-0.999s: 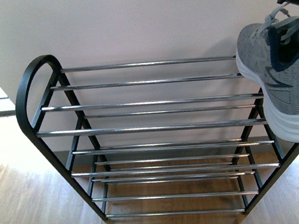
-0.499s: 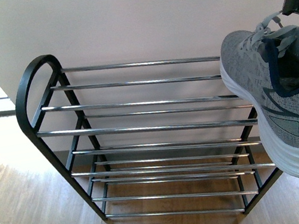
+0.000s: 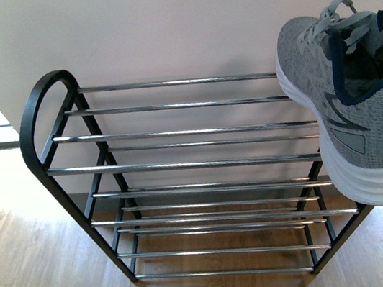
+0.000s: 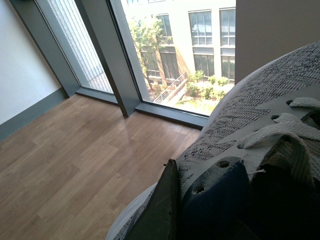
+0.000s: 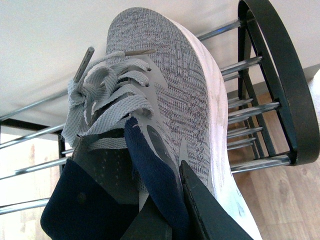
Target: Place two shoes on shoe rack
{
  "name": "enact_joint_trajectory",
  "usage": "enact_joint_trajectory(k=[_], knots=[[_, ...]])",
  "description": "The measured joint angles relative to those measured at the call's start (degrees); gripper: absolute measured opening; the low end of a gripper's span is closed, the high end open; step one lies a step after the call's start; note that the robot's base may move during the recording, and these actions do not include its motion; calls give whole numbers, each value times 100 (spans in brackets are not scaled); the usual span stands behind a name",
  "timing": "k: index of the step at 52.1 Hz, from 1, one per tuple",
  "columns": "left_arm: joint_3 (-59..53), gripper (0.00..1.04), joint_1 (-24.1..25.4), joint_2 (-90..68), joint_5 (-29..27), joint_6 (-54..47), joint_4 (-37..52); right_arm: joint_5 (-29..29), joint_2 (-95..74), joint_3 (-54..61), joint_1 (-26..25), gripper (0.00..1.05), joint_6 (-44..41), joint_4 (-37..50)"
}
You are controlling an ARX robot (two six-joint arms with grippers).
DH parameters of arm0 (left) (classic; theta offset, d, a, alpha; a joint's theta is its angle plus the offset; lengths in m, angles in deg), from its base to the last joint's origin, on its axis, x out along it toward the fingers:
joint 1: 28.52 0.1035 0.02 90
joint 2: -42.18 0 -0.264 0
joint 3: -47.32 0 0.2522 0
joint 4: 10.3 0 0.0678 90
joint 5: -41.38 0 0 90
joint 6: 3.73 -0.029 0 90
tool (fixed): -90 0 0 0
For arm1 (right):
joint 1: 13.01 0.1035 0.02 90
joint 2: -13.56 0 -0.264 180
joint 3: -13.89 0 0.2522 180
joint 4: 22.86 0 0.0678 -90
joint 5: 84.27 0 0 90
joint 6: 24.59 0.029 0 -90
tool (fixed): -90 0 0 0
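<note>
The shoe rack [image 3: 180, 165] stands against the wall, with black side frames and chrome bars. One grey sneaker [image 3: 361, 109] hangs over the rack's right end, toe up toward the wall and white sole facing the rack. My right gripper [image 5: 172, 200] is shut on its navy collar, one finger [image 5: 205, 210] outside the shoe, and the rack's right frame [image 5: 280, 75] is just beside it. The other grey sneaker [image 4: 250, 105] is held over the floor by my left gripper [image 4: 200, 210], shut on its collar. The left arm is out of the front view.
A pale wall [image 3: 172, 23] rises right behind the rack. Wooden floor [image 3: 46, 283] lies in front and to the left. Tall windows with dark frames [image 4: 120, 65] show in the left wrist view, with wooden floor [image 4: 75, 150] below.
The sneaker in my right gripper has moved left over the rack's right end. It dipped half a second ago and now sits a little higher.
</note>
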Motion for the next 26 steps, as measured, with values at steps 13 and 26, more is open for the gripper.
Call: enact_joint_trajectory(k=[13, 26], knots=[[0, 2, 0, 0, 0, 0, 0, 90, -428, -2, 42, 1, 140, 374], [0, 2, 0, 0, 2, 0, 0, 11, -634, -52, -11, 1, 103, 496]])
